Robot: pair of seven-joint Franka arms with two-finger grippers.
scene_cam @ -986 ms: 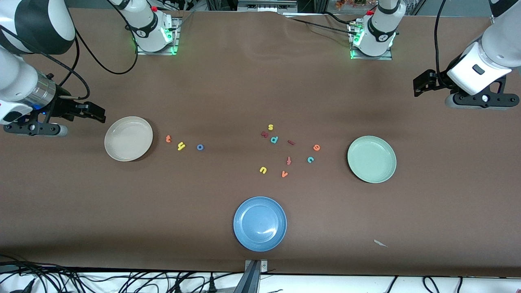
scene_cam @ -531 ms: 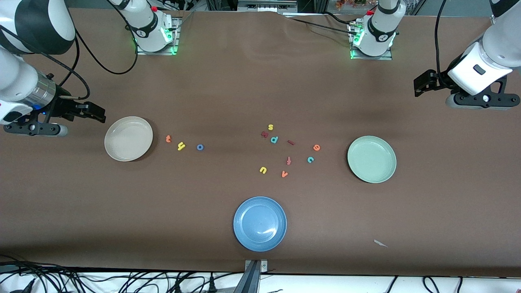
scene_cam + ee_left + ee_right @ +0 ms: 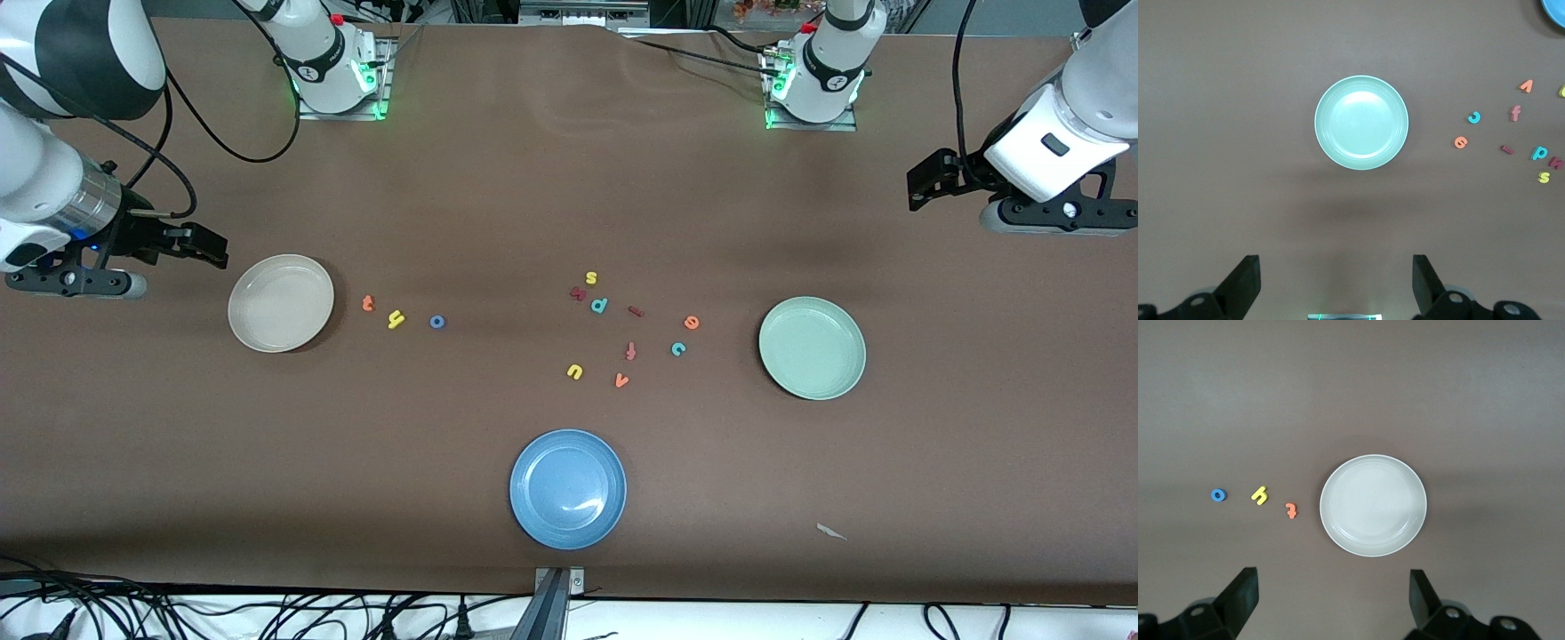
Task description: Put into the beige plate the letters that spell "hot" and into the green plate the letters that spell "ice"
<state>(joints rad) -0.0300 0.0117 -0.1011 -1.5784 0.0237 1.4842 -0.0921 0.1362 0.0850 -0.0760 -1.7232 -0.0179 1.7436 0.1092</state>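
Both arms hang up in the air at the table's two ends, nothing picked up, every letter lying on the brown cloth

Taking the blue plate (image 3: 568, 489) at the camera edge as the mark: the beige plate (image 3: 281, 303) lies farther from the camera than it, toward the right arm's end, with the orange "t" (image 3: 368, 304), yellow "h" (image 3: 396, 319) and blue "o" (image 3: 436, 322) in a row just beside that beige plate, on the blue plate's side of it. The green plate (image 3: 812, 348) lies toward the left arm's end, with the orange "e" (image 3: 691, 323), teal "c" (image 3: 678, 348) and dark-red "i" (image 3: 635, 311) near it among the spare letters. The right gripper (image 3: 1331, 595) hangs with fingers spread wide near the beige plate; the left gripper (image 3: 1335, 279), fingers likewise spread, hangs near the green plate
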